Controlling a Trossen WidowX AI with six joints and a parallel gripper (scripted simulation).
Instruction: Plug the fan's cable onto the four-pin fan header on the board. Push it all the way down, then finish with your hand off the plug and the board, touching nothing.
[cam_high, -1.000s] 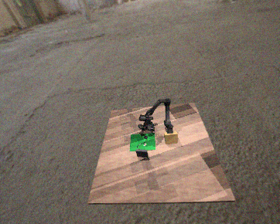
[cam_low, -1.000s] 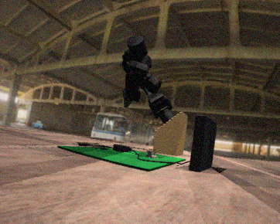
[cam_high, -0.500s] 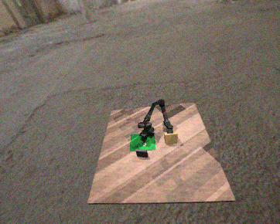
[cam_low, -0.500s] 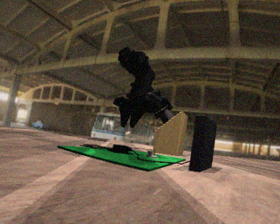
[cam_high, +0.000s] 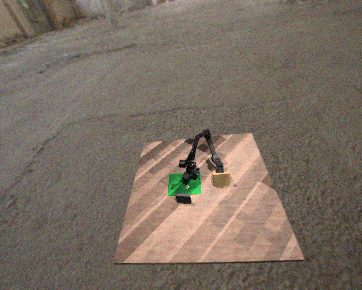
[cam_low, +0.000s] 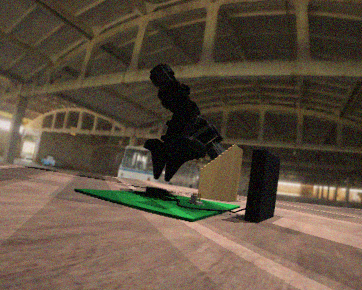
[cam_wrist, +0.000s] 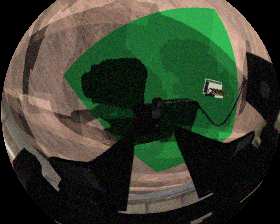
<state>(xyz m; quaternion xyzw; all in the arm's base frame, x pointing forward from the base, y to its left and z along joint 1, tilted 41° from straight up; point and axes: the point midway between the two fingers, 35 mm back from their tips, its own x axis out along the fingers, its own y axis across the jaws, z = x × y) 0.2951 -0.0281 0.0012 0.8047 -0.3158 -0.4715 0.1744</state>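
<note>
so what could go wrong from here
1. The gripper hangs open just above the plug, which lies on the board. Closing off-centre could knock the plug away or pick it up tilted.
2. The header sits some way from the plug, and the cable runs past it. A carry across might drag the cable over the pins or pull the plug askew.
3. The fan stands close to the board's edge, so a wide swing could bump it.
</note>
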